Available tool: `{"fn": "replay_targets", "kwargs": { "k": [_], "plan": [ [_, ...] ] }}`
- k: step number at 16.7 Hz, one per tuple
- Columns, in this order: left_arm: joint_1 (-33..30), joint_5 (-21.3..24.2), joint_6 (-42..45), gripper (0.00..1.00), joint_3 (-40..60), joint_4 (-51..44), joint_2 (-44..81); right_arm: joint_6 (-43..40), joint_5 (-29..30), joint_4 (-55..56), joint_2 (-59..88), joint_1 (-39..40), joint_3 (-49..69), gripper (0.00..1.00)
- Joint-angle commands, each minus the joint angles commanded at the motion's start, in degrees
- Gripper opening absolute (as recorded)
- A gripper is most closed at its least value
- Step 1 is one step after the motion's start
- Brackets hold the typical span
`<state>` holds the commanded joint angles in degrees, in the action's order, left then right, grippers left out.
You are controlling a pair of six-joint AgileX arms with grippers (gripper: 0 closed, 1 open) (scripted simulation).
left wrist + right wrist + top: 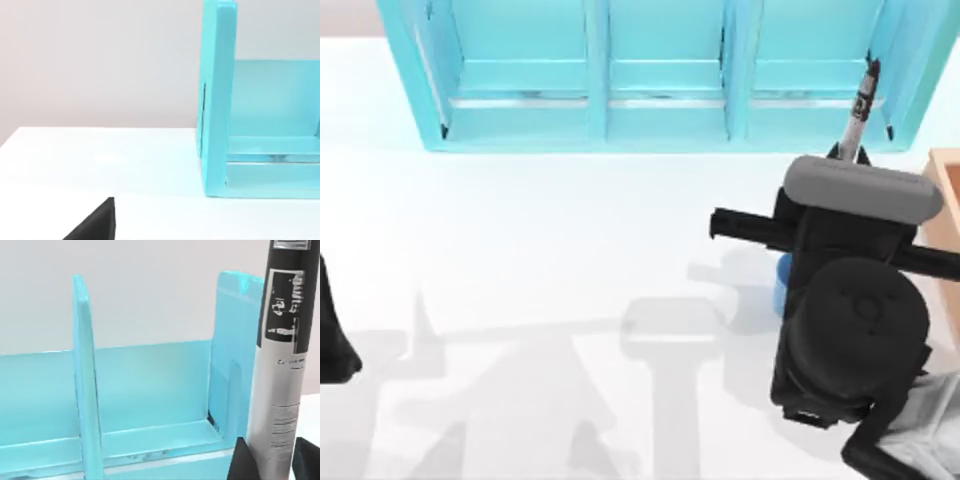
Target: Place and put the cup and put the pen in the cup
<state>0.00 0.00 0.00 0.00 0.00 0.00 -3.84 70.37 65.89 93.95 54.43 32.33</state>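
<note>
While the right arm hangs over the worktop's point(540, 230) right side, the largest item on the white surface is the turquoise shelf unit point(660, 75), which runs along the far edge and is split by upright dividers into open compartments. A tan box point(948, 200) shows partly at the right edge, just beside the arm.

Right arm: its dark body and grey wrist block cover much of the right half of the worktop near the shelf's right end. The right gripper point(270, 460) has its fingers clamped on the pen point(861, 100), one dark finger on each side of the lower barrel in the right wrist view. The pen stands close to upright, black upper part high, grey-white printed barrel below. From above it sticks out past the grey block toward the shelf's rightmost compartment.

Left arm: parked at the worktop's left edge. Only a dark piece of the left gripper point(95, 225) is visible; cannot tell how its fingers stand.

Cup point(782, 285): a blue sliver shows beneath the right arm's left flank, on the worktop, mostly hidden.
</note>
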Motion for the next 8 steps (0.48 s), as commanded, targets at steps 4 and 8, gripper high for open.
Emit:
{"fn": "replay_targets", "kwargs": {
  "k": [4, 8],
  "plan": [
    [0.0, 0.0, 0.0, 1.0, 0.0, 0.0, 0.0, 0.0, -0.01, 0.0, 0.0, -0.01, 0.0, 0.08],
    [0.0, 0.0, 0.0, 1.0, 0.0, 0.0, 0.0, 0.0, -0.01, 0.0, 0.0, -0.01, 0.0, 0.38]
  ]
}}
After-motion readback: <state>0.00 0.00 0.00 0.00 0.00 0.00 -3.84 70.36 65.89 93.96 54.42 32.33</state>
